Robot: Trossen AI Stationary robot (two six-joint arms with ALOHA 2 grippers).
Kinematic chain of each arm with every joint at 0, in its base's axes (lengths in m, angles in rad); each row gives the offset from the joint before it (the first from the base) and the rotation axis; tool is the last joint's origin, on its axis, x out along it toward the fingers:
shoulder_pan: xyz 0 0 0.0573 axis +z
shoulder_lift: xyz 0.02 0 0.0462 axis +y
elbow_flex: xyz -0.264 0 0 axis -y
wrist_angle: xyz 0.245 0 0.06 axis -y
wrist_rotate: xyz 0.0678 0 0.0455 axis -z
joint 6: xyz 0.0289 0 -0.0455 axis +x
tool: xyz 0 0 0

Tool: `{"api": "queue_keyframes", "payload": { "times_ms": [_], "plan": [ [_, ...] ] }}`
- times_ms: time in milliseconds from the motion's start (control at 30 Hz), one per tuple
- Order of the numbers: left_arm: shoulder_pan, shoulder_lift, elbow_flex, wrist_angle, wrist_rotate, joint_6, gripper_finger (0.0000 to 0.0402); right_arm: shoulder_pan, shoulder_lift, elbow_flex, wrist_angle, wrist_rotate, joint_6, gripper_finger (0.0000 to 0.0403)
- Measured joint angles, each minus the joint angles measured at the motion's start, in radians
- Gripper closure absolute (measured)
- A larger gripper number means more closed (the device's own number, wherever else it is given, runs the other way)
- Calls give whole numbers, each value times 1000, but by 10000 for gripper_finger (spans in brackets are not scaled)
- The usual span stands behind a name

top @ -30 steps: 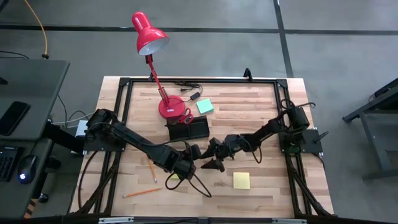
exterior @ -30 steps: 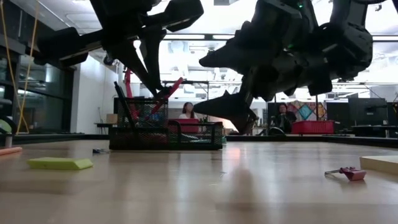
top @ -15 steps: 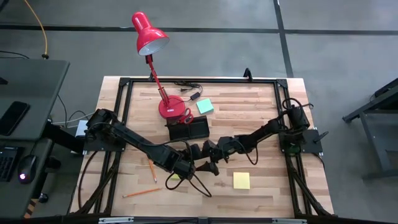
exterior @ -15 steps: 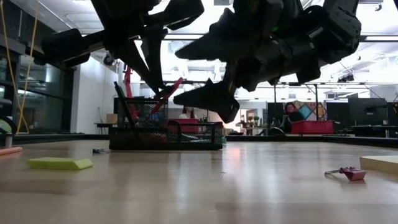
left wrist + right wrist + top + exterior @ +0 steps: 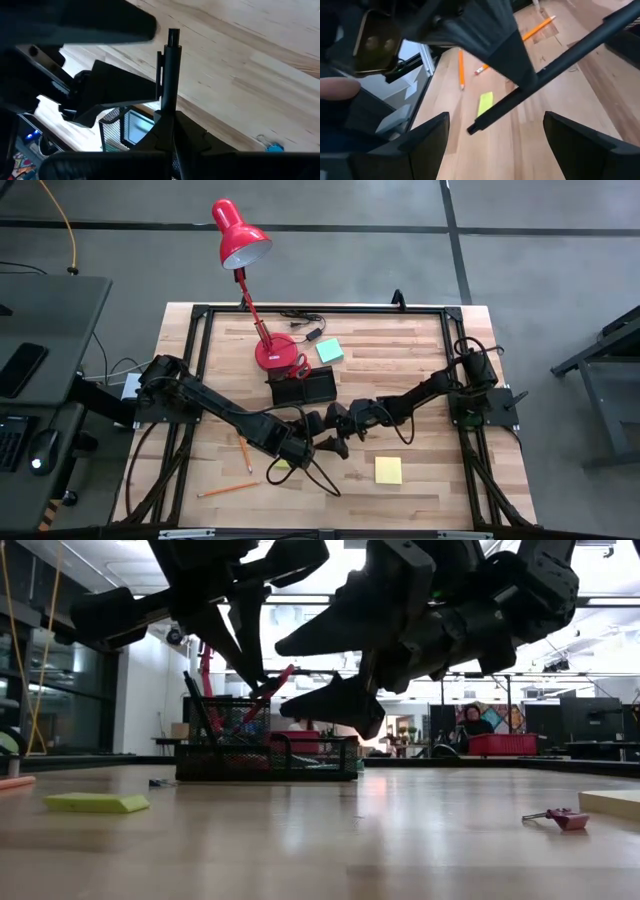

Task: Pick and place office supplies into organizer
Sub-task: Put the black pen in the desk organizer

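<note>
Above mid-table, left gripper [image 5: 318, 442] clamps a black pen [image 5: 167, 80]; right gripper [image 5: 338, 442], fingers spread, faces it, apparently for handover. Close squarely on the barrel; the organizer [image 5: 304, 389] waits nearby

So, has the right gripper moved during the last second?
Yes. In the high view the right gripper has shifted toward the left gripper, away from the yellow sticky pad, which has stayed put.

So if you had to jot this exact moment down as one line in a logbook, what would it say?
left end effector: shut on black pen | right end effector: open, facing pen | organizer: near lamp | phase: handover mid-air
</note>
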Motion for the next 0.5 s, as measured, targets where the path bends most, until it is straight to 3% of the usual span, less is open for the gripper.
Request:
{"api": "queue_keyframes", "payload": {
  "times_ms": [333, 500],
  "plan": [
    [1, 0, 0, 29, -8, 36, 401, -5, 27, 19, 7, 1, 2, 98],
    [0, 0, 0, 51, -3, 53, 401, -6, 92, 86, 2, -76, 8, 124]
  ]
}}
